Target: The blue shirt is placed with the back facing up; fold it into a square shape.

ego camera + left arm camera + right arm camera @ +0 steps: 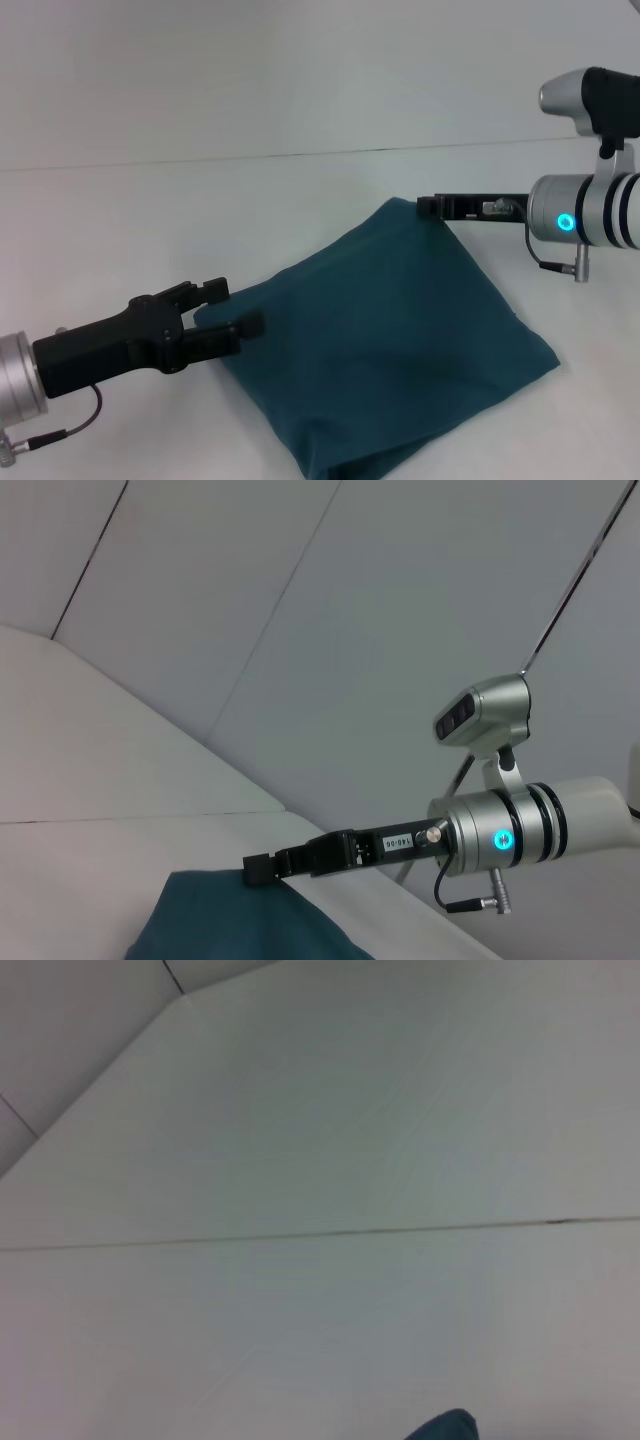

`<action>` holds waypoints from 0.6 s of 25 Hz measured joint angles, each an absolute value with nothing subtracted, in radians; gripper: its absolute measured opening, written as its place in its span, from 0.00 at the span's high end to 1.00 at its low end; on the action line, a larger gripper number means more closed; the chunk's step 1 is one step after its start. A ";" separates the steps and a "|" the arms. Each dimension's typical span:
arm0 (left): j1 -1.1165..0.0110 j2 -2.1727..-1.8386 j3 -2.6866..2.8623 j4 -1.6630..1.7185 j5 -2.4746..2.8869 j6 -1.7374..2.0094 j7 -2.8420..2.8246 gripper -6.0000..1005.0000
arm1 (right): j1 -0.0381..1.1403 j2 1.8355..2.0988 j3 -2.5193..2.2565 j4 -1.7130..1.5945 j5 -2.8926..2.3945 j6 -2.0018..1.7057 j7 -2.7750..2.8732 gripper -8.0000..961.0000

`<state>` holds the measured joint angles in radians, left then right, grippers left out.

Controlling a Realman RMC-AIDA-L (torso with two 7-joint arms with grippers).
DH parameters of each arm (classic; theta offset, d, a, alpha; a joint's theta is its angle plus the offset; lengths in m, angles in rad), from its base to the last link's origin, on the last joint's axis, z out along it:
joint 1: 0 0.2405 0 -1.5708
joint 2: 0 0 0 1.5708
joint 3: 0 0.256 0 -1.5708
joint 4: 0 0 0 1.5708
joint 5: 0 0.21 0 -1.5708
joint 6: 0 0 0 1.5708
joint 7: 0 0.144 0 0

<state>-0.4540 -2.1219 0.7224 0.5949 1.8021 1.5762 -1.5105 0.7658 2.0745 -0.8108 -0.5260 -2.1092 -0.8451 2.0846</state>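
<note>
Head view: the blue shirt (pixel 385 345), folded into a rough square, lay on the white counter (pixel 300 200). At its left edge the left pincer (pixel 228 307) hung with fingers spread, nothing between them. At the shirt's far corner sat the right pincer (pixel 430 206); it was pressed together. Left wrist view: the right pincer (pixel 262 869) touched that corner of the shirt (pixel 240 925). Right wrist view: only a sliver of shirt (pixel 445 1427) showed on the counter (pixel 300 1310).

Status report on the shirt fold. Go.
Left tool open at blue shirt's left edge. Right tool at its far corner. Shirt folded to a rough square on table. Nothing in the way.
</note>
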 joint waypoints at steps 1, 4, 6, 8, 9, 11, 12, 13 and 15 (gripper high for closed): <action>-0.454 -2.122 0.722 0.594 1.802 1.576 -1.511 0.05 | 0.765 2.076 -0.811 -0.522 -2.111 -0.838 2.081 0.97; -0.452 -2.123 0.723 0.594 1.804 1.572 -1.511 0.05 | 0.753 2.083 -0.812 -0.514 -2.112 -0.802 2.063 0.96; -0.449 -2.123 0.722 0.594 1.806 1.568 -1.518 0.05 | 0.746 2.086 -0.811 -0.510 -2.110 -0.784 2.054 0.95; -0.448 -2.123 0.722 0.594 1.808 1.567 -1.527 0.05 | 0.742 2.086 -0.806 -0.507 -2.099 -0.777 2.031 0.95; -0.448 -2.123 0.722 0.595 1.809 1.567 -1.533 0.05 | 0.738 2.086 -0.803 -0.507 -2.085 -0.775 2.011 0.95; -0.447 -2.121 0.721 0.596 1.810 1.567 -1.538 0.05 | 0.731 2.085 -0.801 -0.512 -2.042 -0.776 1.970 0.92; -0.445 -2.120 0.721 0.597 1.811 1.567 -1.540 0.05 | 0.728 2.083 -0.801 -0.514 -2.022 -0.776 1.955 0.90; -0.442 -2.119 0.721 0.598 1.814 1.566 -1.544 0.05 | 0.725 2.080 -0.801 -0.515 -2.003 -0.776 1.942 0.87; -0.439 -2.116 0.713 0.602 1.827 1.567 -1.558 0.05 | 0.723 2.072 -0.801 -0.516 -1.983 -0.784 1.935 0.82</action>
<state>-0.4388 -2.1163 0.7135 0.6020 1.8273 1.5671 -1.5580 0.7230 2.0723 -0.8008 -0.5163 -1.9835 -0.7840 1.9348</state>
